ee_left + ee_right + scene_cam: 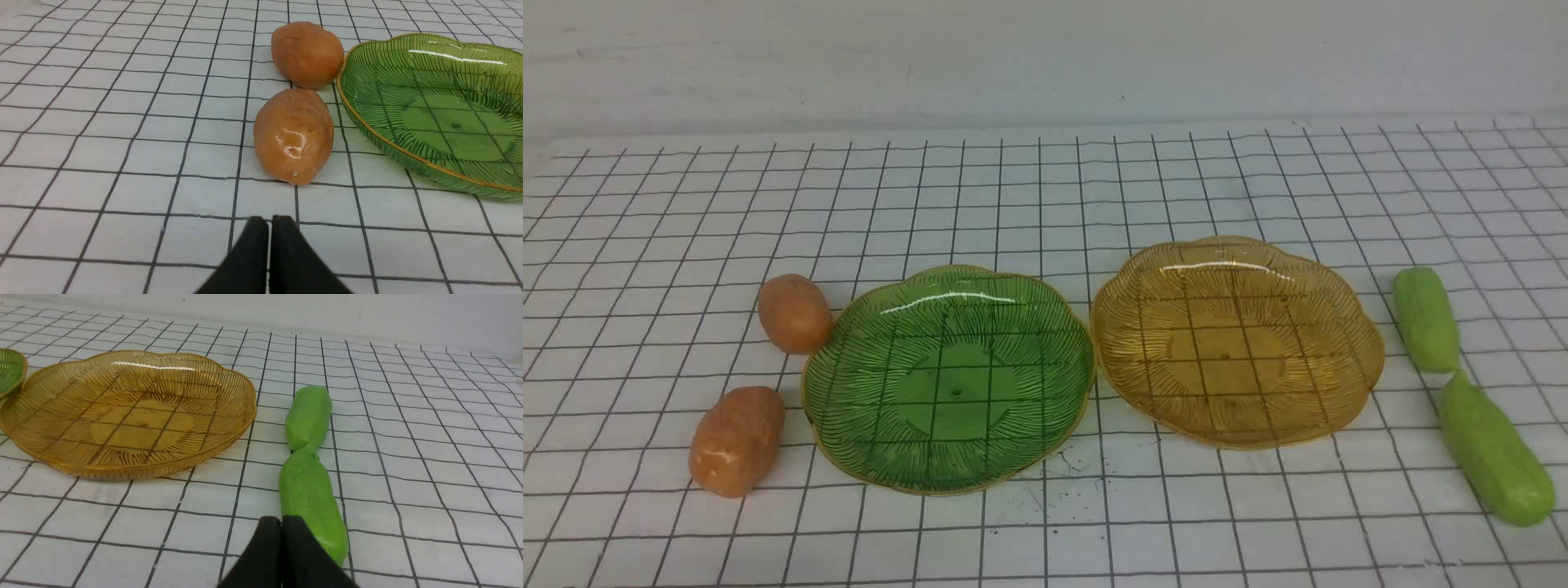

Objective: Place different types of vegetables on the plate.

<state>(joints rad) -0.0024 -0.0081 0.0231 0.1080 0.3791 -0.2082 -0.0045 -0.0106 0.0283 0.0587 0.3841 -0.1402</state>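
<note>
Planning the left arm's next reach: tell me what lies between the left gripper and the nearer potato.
Only bare gridded tabletop, as the left wrist view shows: the shut left gripper faces the nearer potato with no object between them.

No readable text, labels, numbers anywhere.

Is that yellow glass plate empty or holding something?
Empty: the yellow plate shows only grid through its glass; the far green piece and near green piece lie beside it.

Gridded tablecloth [1045, 196]: two potatoes [795, 314] [737, 441], green plate [947, 380], amber plate [1237, 343], two cucumbers [1425, 320] [1494, 449] (ends touching).
</note>
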